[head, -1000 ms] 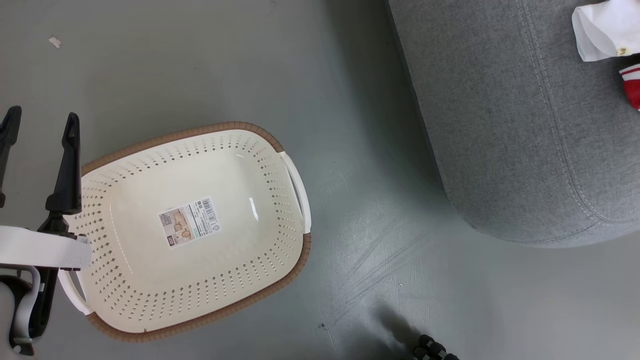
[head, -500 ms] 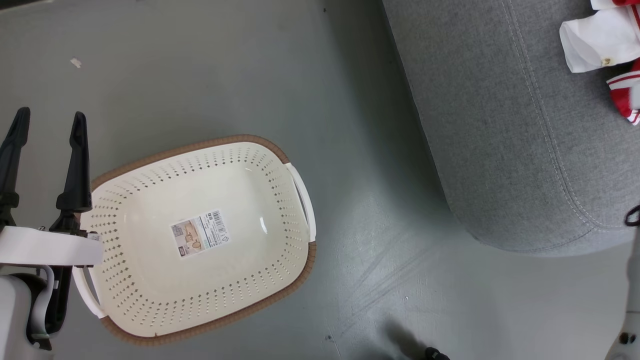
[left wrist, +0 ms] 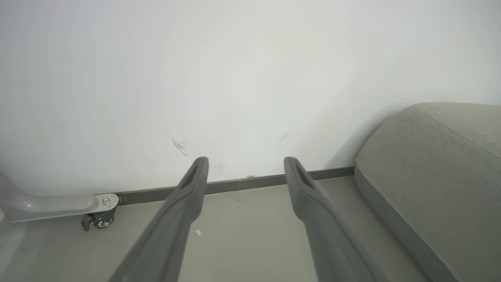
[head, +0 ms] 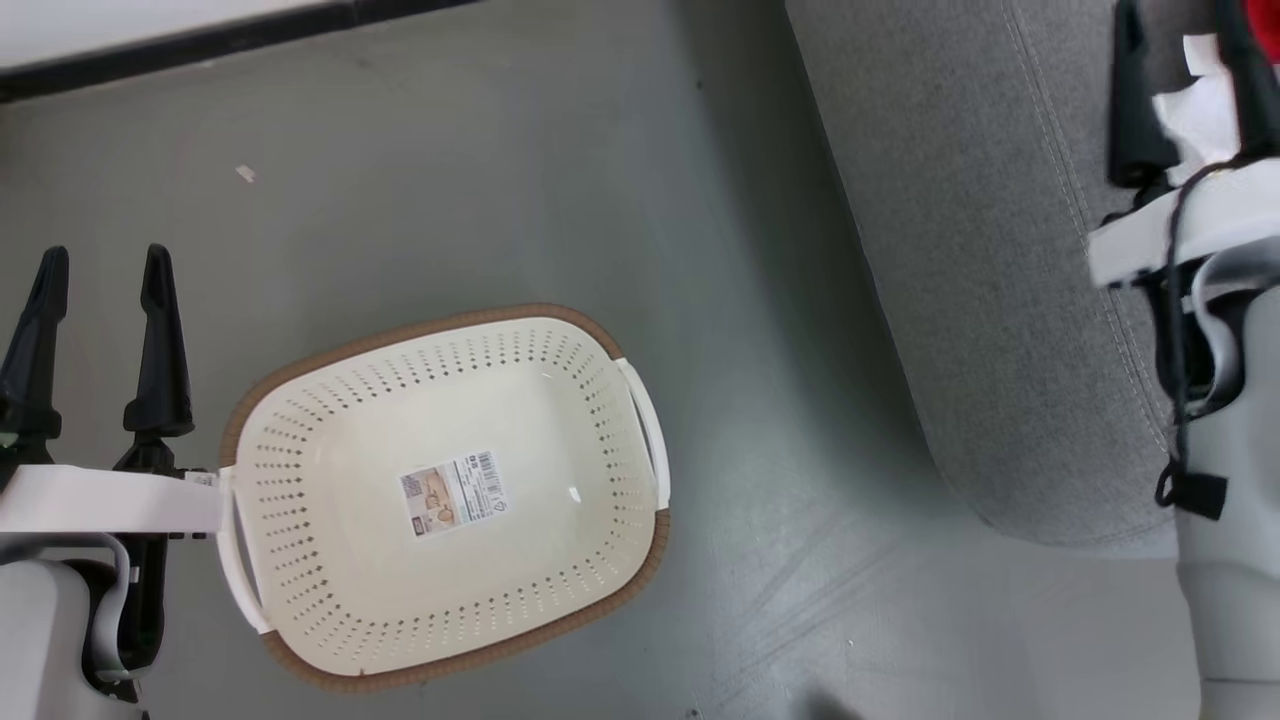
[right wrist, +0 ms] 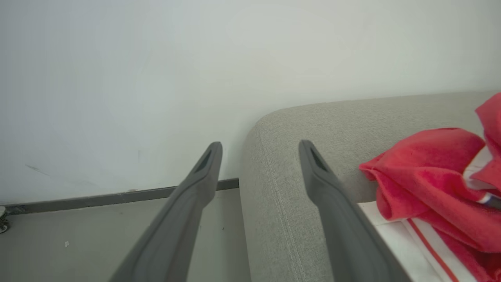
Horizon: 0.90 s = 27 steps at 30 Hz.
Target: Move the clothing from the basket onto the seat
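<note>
The basket [head: 300,440] stands on the floor, cream with a brown rim, holding nothing but a paper label [head: 453,494]. Just left of it my left gripper [head: 103,265] is open and empty; the left wrist view has the same gripper [left wrist: 245,160] facing the wall. The grey seat [head: 950,250] fills the right side. My right gripper [head: 1185,30] hovers open over it, near the white and red clothing [head: 1200,110]. In the right wrist view the red clothing [right wrist: 430,168] lies crumpled on the seat [right wrist: 313,129], right of the open gripper [right wrist: 261,144], which holds nothing.
Grey floor [head: 700,300] separates basket and seat. A white wall with a dark baseboard [head: 200,50] runs along the far side. A grey leg on a caster wheel [left wrist: 98,221] stands by the wall at the left. A small scrap [head: 245,173] lies on the floor.
The head camera has shifted, so basket and seat sit lower in the picture and the wall shows. My right arm has come into view over the seat. Both grippers stay open.
</note>
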### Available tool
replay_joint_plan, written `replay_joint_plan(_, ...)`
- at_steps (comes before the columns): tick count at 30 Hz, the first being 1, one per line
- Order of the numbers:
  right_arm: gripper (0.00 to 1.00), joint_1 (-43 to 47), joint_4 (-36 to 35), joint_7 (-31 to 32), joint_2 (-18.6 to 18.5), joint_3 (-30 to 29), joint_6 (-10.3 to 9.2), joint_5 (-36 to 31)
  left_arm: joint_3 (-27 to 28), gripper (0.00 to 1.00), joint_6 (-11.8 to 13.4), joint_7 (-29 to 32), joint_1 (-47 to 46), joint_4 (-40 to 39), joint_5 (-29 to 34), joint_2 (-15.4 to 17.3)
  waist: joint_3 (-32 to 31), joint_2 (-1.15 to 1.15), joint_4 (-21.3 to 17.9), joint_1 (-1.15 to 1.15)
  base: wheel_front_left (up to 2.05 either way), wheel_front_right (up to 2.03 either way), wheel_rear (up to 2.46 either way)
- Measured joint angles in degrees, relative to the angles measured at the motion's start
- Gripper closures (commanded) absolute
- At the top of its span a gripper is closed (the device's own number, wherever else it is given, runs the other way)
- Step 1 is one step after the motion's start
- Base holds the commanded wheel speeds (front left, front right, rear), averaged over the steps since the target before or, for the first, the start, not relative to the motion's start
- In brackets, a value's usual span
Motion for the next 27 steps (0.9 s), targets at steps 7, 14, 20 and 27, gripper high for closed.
replay_joint_plan(7, 0.0, 2.04, 1.02, -3.85, -0.19, 5.27, 0.02, 0.37, 0.01, 0.0, -0.21, -0.97, 0.38, 2.31, -0.51, -1.7, -3.21, 0.0, 2.19, 0.0, 0.0, 0.0, 0.0)
replay_joint_plan(14, 0.0, 4.33, 3.47, -4.47, -1.0, 8.87, 0.01, 0.93, 0.09, 0.0, -0.78, -1.34, 1.48, 3.82, -0.67, -3.08, -6.28, 0.0, 4.17, 0.0, 0.0, 0.0, 0.0)
replay_joint_plan(20, 0.0, 6.23, 5.04, -5.73, -1.9, 11.67, 0.01, 1.47, 0.14, 0.0, -1.36, -1.44, 3.22, 5.58, -1.0, -4.46, -9.51, 0.0, 6.05, 0.0, 0.0, 0.0, 0.0)
replay_joint_plan(27, 0.0, 9.05, 4.78, -6.82, -2.78, 13.28, 0.01, 3.09, 0.05, 0.0, -3.53, -1.56, 5.34, 7.0, -1.85, -6.35, -13.28, 0.0, 8.01, 0.0, 0.0, 0.0, 0.0)
